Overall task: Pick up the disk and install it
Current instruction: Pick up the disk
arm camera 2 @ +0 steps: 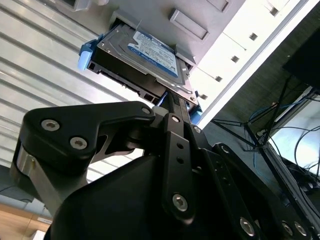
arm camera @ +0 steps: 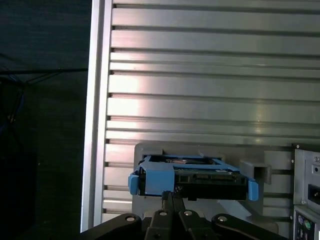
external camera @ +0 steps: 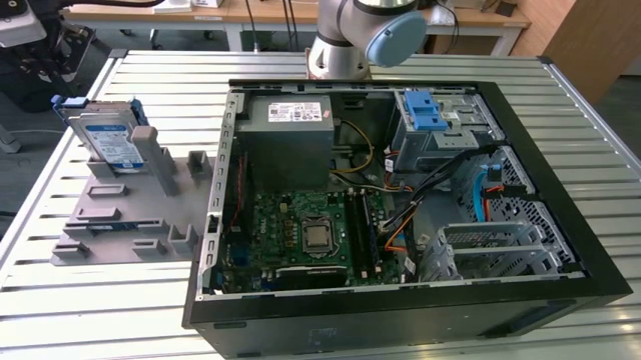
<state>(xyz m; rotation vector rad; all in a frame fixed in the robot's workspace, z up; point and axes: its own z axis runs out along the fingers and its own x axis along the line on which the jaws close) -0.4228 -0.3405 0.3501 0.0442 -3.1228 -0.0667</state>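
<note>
Two jaws of the gripper look pressed together on nothing, short of the disk standing on edge in the grey rack at the exterior view's upper left, so the pick-up seems not yet made and likely calls for opening around the disk's edge.

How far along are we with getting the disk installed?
Nothing looks done: the disk stands upright in the grey holder, outside the computer case. In the first wrist view the shut gripper sits close to it, not holding it. Pickup and installation remain.
</note>
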